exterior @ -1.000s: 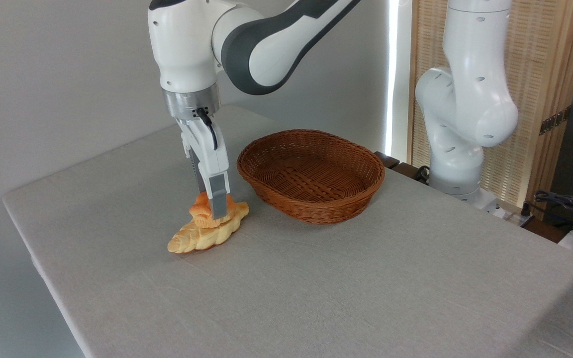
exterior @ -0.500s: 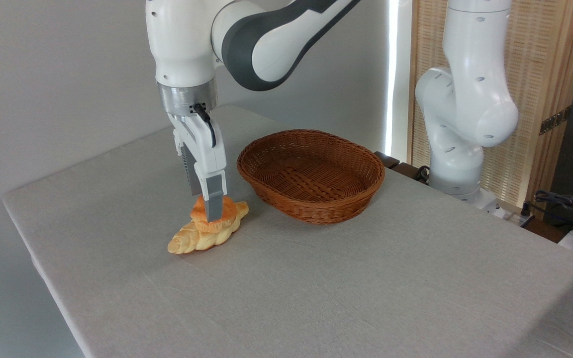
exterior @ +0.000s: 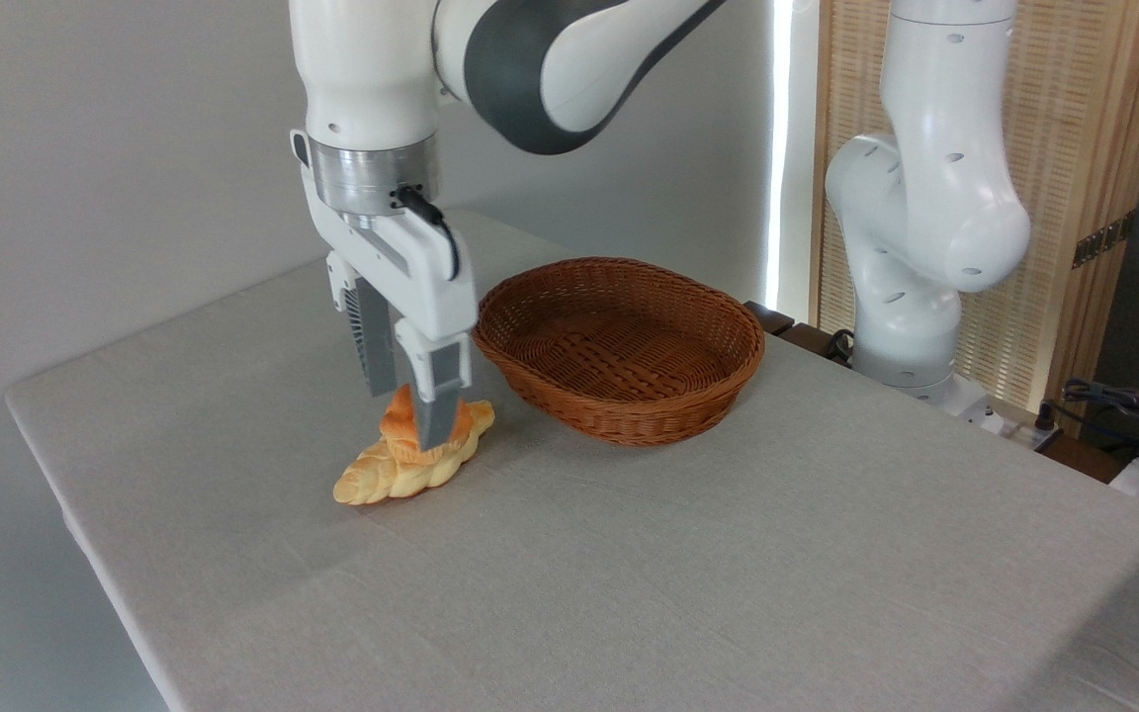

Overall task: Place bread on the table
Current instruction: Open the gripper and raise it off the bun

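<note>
The bread (exterior: 397,433), a small orange-brown bun, rests on top of a longer pale-yellow braided loaf (exterior: 372,481) that lies on the grey table (exterior: 629,574), left of the middle. My gripper (exterior: 409,420) hangs straight down over the bun. It is open, with one finger behind the bun and the nearer finger in front of it, hiding part of the bun. I cannot tell whether the fingertips (exterior: 437,435) touch it.
A brown oval wicker basket (exterior: 629,420) stands just right of the two breads and holds nothing. A second white robot arm rises behind the table's far right edge. Cables and gear (exterior: 1133,405) lie at the far right.
The gripper has risen a little and turned about its vertical axis, so both fingers now show. The bun has stayed on the braided loaf.
</note>
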### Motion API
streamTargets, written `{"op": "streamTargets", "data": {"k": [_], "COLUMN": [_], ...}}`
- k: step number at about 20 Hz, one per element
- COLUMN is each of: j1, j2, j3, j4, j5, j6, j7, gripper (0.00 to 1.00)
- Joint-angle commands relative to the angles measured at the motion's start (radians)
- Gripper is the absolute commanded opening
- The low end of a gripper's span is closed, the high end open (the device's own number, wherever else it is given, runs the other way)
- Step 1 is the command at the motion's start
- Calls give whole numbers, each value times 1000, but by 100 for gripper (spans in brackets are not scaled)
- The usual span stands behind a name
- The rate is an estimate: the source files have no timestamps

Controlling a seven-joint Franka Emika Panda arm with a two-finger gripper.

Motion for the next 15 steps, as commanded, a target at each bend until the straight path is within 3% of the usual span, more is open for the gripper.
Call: {"op": "streamTargets", "data": {"k": [1, 3, 6, 15], "j1": [-7, -7, -9, -9], "j2": [2, 2, 2, -1], "j3": [65, 72, 71, 74], "j4": [51, 64, 66, 83], "j5": [-2, 4, 56, 56], "j6": [-105, -123, -125, -139], "j7": [-26, -84, -103, -118], "gripper": [100, 100, 100, 100]}}
